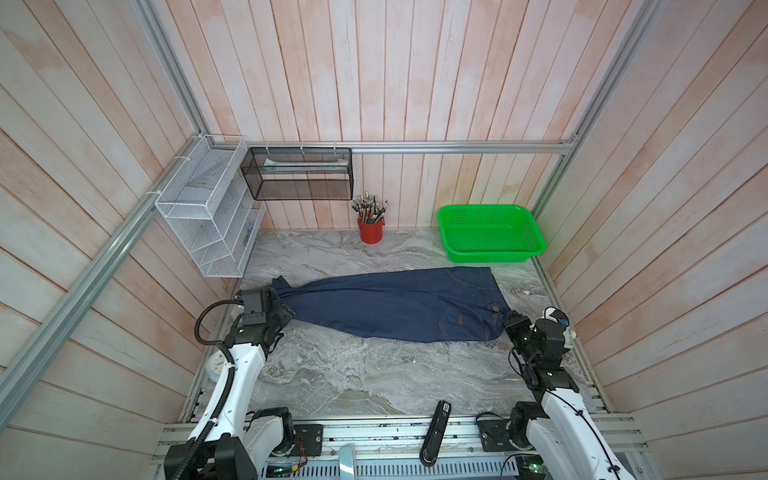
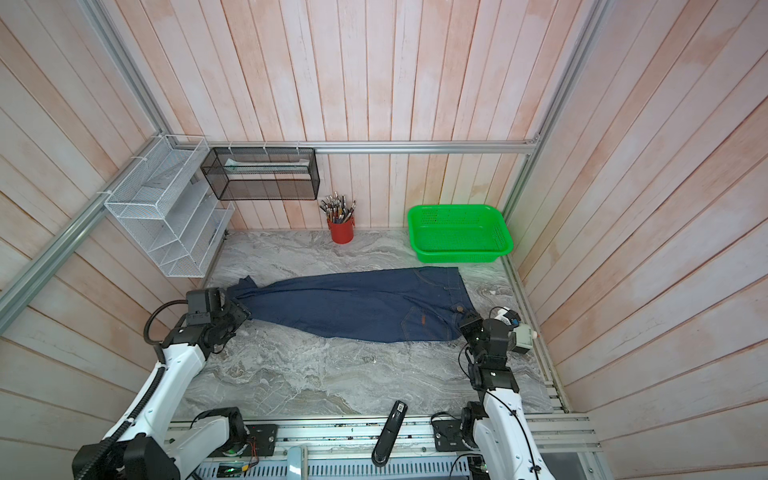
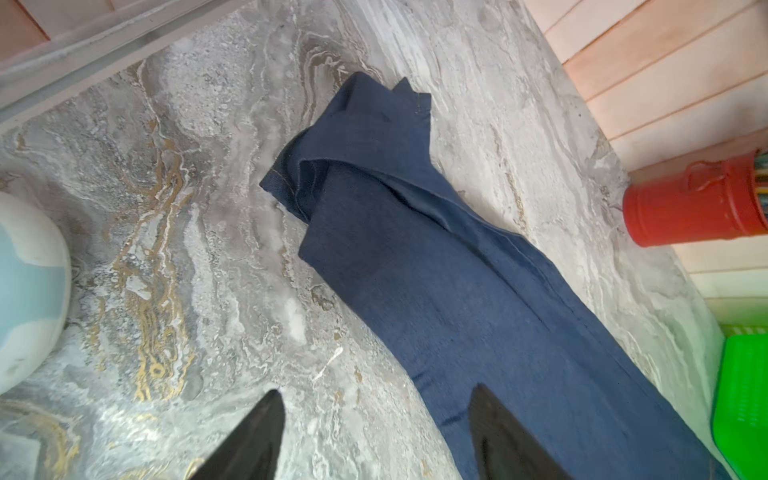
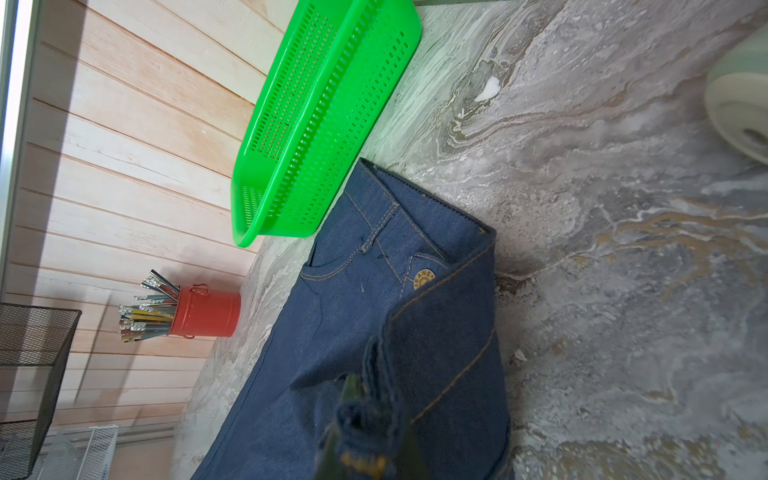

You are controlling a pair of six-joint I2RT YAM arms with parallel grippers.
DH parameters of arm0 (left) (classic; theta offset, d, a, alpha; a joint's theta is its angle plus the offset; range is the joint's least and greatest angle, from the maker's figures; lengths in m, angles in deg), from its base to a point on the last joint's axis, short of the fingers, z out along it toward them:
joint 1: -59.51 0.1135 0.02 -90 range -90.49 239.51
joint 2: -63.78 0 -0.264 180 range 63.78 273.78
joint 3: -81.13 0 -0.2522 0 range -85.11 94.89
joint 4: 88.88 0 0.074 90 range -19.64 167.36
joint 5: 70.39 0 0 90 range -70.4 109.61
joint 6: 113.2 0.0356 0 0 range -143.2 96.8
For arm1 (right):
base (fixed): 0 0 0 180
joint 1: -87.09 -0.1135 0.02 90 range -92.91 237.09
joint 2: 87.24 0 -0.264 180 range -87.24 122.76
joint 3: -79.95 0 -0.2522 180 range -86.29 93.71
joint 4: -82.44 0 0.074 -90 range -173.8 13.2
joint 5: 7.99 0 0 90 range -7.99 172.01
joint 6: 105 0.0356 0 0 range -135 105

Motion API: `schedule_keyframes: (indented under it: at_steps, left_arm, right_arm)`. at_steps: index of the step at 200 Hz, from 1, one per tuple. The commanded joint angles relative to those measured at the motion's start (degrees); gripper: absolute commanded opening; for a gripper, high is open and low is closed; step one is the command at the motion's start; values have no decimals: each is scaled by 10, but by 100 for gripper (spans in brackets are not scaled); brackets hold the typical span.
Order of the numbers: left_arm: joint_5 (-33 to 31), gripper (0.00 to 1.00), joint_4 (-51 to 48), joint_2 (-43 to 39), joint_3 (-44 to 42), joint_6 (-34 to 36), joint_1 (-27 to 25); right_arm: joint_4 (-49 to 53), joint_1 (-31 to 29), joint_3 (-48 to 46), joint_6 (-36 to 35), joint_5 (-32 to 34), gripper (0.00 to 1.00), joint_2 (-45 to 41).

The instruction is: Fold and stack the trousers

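In both top views the jeans (image 1: 395, 305) (image 2: 357, 305) lie flat across the table (image 1: 353, 374), waist end near the green basket (image 1: 490, 230). Left wrist cam: left claw (image 3: 376, 390) spread wide over the leg end, gripping nothing. Right wrist cam: right claw (image 4: 365, 415) pinched tight on the jeans' waist.

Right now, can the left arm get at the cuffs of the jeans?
Probably yes. The left claw hangs open at the leg end of the jeans, and the cuffs lie just ahead with nothing in between.
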Motion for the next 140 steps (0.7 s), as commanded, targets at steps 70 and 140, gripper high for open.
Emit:
schedule_keyframes:
  at_steps: [70, 140]
  left_arm:
    - [49, 55, 227, 4, -119, -144, 39]
    - [83, 0, 334, 72, -102, -122, 75]
  right_arm:
    - [-17, -6, 8, 3, -10, 0, 6]
    - [-11, -5, 12, 1, -7, 0, 8]
